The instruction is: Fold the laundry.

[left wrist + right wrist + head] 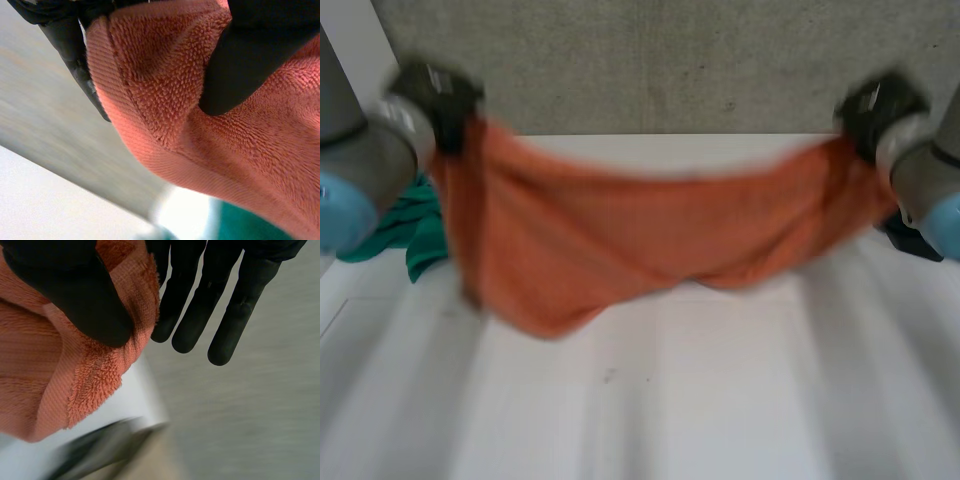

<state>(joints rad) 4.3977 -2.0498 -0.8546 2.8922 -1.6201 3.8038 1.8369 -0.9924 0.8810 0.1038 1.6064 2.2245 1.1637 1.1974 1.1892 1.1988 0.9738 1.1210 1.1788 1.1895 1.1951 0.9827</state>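
The orange towel (640,235) hangs over the tabletop (670,400), its top corners pinched by the raised left hand (435,100) at 10 o'clock and right hand (880,110) at 2 o'clock.

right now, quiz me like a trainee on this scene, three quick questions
1. True or false: the orange terry towel lies flat on the white table.
2. Which hand pinches the towel? A: left hand only. B: right hand only. C: both.
3. What colour is the crumpled cloth on the table?
Key: 1 false, it hangs stretched between the hands. 2 C. 3 green.
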